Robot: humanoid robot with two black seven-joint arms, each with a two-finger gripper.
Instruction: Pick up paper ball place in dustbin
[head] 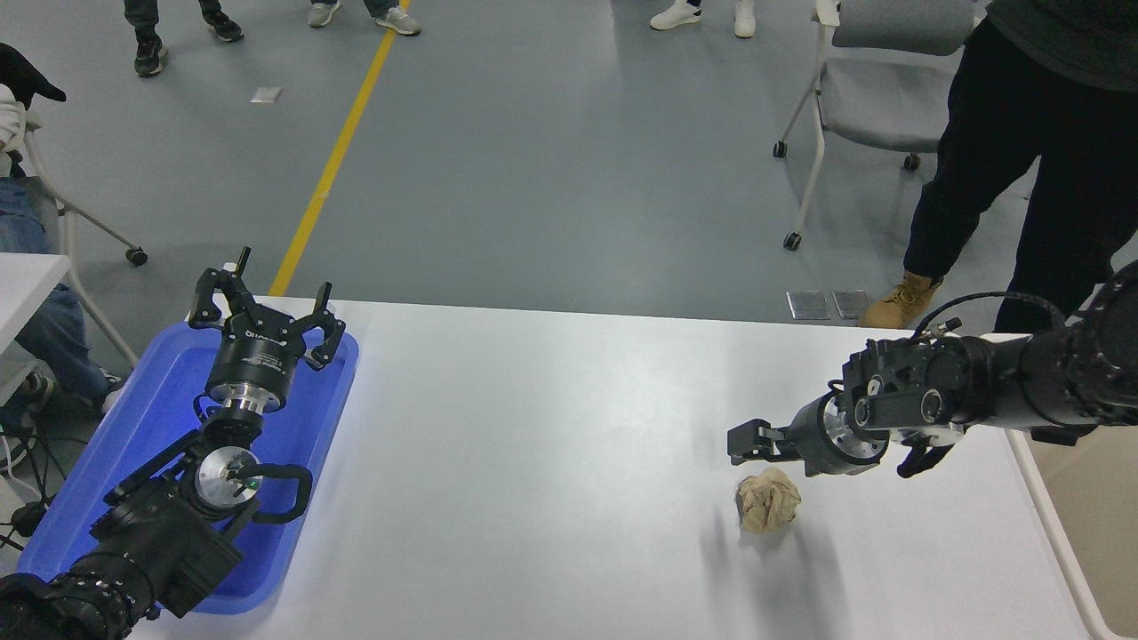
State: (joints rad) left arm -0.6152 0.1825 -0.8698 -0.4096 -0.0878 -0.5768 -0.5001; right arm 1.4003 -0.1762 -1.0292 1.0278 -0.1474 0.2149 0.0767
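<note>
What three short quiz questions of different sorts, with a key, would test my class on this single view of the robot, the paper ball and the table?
1. True or false: the paper ball rests on the white table, not held by any gripper.
2. Multiple choice: the left gripper is above A) the blue tray, B) the dustbin, C) the grey chair.
3. Fill in: the right gripper hangs just beyond the ball, reaching in from the picture's ____ side.

Key
1. True.
2. A.
3. Right; whether it is open or shut cannot be told from this view.
</note>
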